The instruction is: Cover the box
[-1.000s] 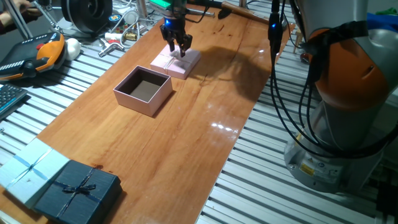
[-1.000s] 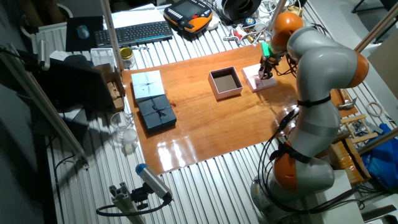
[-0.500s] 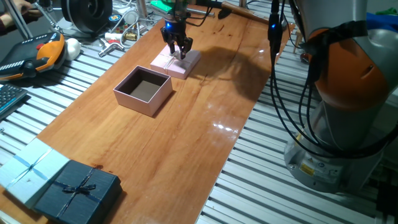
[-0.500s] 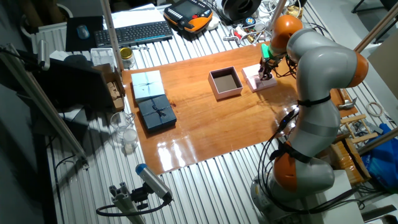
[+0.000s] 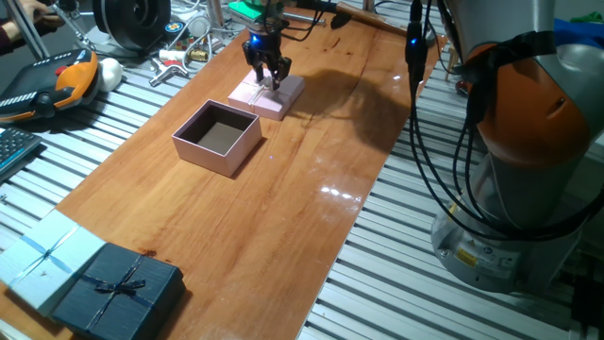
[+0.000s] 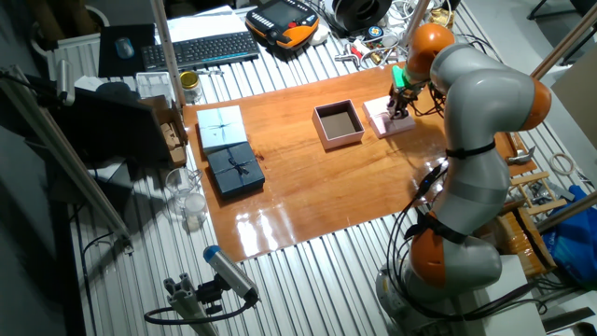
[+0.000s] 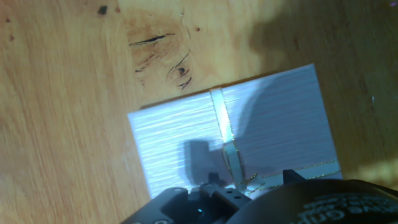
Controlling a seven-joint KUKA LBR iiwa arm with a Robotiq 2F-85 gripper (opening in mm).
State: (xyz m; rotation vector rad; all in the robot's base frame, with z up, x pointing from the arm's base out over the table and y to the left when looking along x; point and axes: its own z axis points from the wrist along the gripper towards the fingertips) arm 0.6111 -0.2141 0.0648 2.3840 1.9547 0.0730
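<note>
Under the gripper [image 5: 266, 77] and spreading wide on every side lies the wooden tabletop [image 5: 283, 198], a long board with slatted metal beyond its edges; on the side nearer the arm's base the board shows bare wood right to its edge. Towering beside the board stands the arm [image 6: 476, 159], reaching over to hold the gripper above the pink lid [image 5: 268, 94]. Well apart from the gripper, at the board's far end, a dark navy box [image 5: 118, 288] with a bow sits against a light blue ribboned box [image 5: 42, 257], both near the board's corner. Near the gripper, just beside the lid but apart from it, the box [image 5: 217, 137] rests open side up, its dark inside showing and its pink walls upright, with bare wood around all four sides. Directly below the fingertips, the lid lies flat with its ribbon [image 7: 224, 134] crossing the top; in the hand view its left and upper edges stand out against the wood, and the gripper's dark body hides its near edge. From the fixed view the fingers are spread slightly over the lid's top, clasping nothing that can be seen; whether they touch the lid I cannot tell
</note>
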